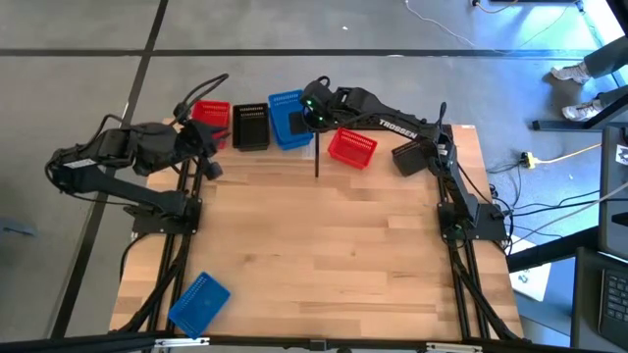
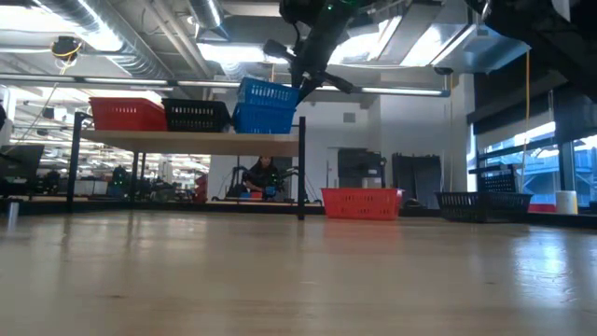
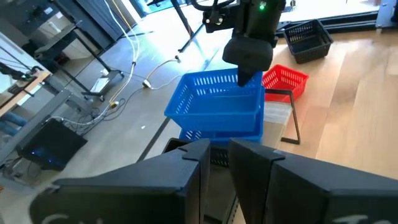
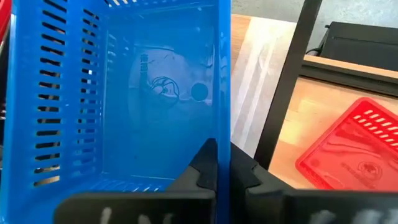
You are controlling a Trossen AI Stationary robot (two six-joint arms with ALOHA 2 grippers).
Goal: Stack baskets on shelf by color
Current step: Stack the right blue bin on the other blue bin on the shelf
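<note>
Above the shelf's far right end, the right end effector [image 1: 312, 110] is pressed together on the wall of a blue basket [image 1: 287, 116], its fingers [image 4: 208, 163] pinching that rim from above. The held basket sits tilted on top of a second blue basket [image 2: 263, 119] already on the shelf [image 2: 187, 142], so the coming move seems to turn on squaring the two: the upper one's long axis needs to line up with the lower one's before it can drop and nest. Beside the blue pair stand a black basket [image 1: 251, 126] and then a red basket [image 1: 211, 115], in a row along the shelf.

Near the red end of that row hovers the left end effector [image 1: 208, 147], holding nothing; its fingers are slightly parted. On the counter [image 1: 324, 255], just right of the shelf post, lies another red basket [image 1: 351, 147], with a second black basket [image 1: 410, 157] farther right by the right arm's base. A third blue basket [image 1: 199, 301] lies well apart at the near left corner, closer to the left arm.
</note>
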